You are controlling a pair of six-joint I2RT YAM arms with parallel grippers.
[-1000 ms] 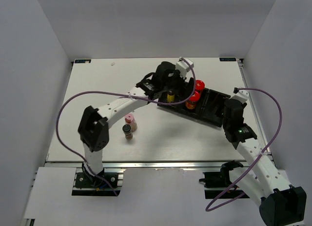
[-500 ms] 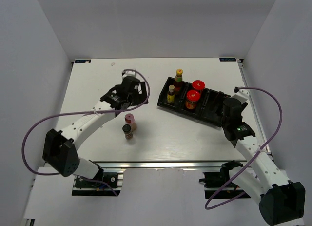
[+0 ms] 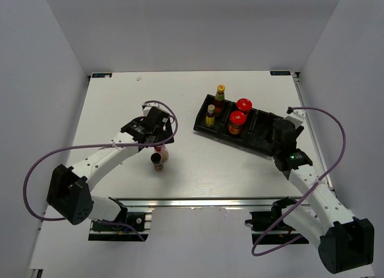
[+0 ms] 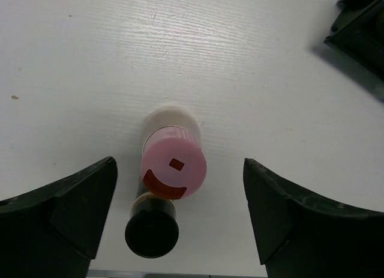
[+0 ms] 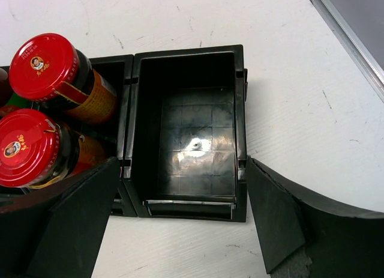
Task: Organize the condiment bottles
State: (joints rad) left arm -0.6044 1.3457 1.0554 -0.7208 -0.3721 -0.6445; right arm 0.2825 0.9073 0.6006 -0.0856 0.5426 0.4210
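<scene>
The left pincer [image 3: 159,140] is held wide open above the pink-capped bottle [image 4: 173,158], which stands on the tabletop [image 4: 270,62] with the dark-capped tiny jar [image 4: 152,233] close against its side; whether the two touch cannot be told. If the pincer is lowered as aligned, the tiny jar could be clipped by a finger or dragged by the closing jaws and toppled, since so little room is seen between the two. The bottle itself could be tipped if it is caught off-centre or only by its cap. The right pincer [image 5: 180,170], likewise fully open and holding nothing, is poised over the empty end compartment of the black tray [image 5: 186,51], beside the two red-lidded jars [image 5: 43,59]; the yellow-capped bottles [image 3: 210,114] are seated at the tray's other end. The arms could be brought into collision if the bottle is carried there while that compartment is covered.
</scene>
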